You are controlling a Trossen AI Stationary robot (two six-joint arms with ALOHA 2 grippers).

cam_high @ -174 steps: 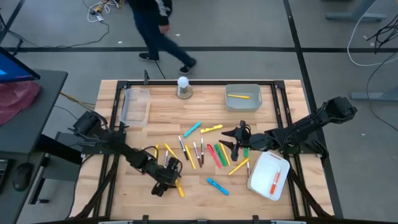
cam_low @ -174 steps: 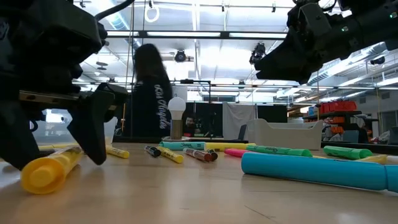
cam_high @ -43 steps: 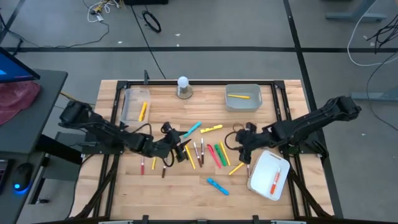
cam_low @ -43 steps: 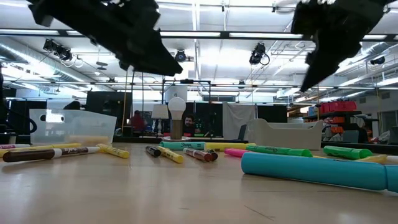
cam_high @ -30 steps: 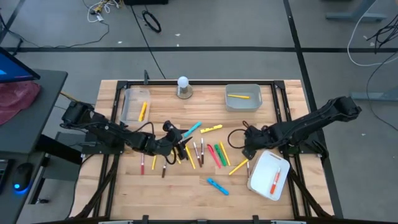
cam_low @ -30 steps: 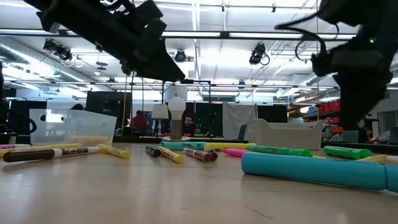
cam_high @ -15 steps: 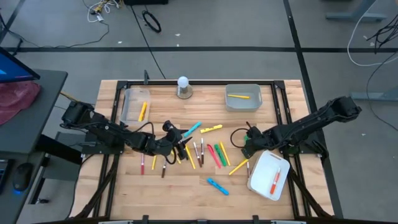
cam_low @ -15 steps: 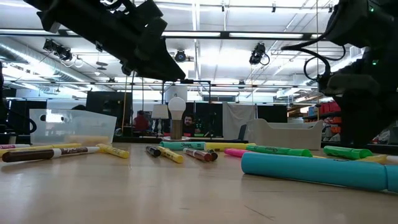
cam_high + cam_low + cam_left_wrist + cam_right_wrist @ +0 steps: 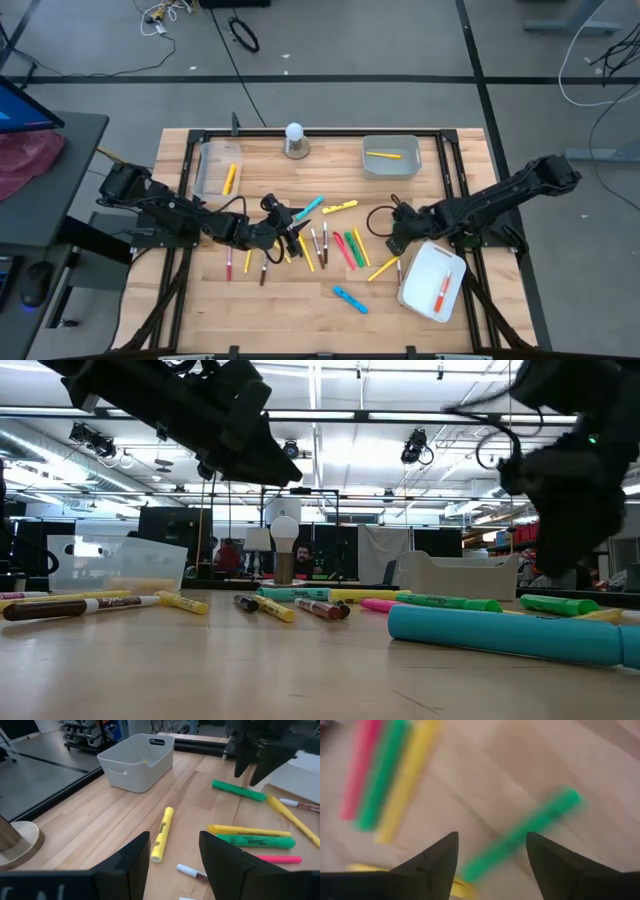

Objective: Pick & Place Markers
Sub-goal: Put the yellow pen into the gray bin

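The right gripper [image 9: 490, 857] is held open directly over the green marker [image 9: 525, 833], which lies on the table between its fingers, long axis slanted across the gap. The left gripper [image 9: 172, 857], open and empty, is farther off.

Since the earliest pictures we have seen the person walk out past twelve o'clock. The left gripper [image 9: 291, 231] left six o'clock for the marker cluster at centre; a yellow marker [image 9: 229, 178] now lies in the clear tray [image 9: 206, 166] at ten o'clock.
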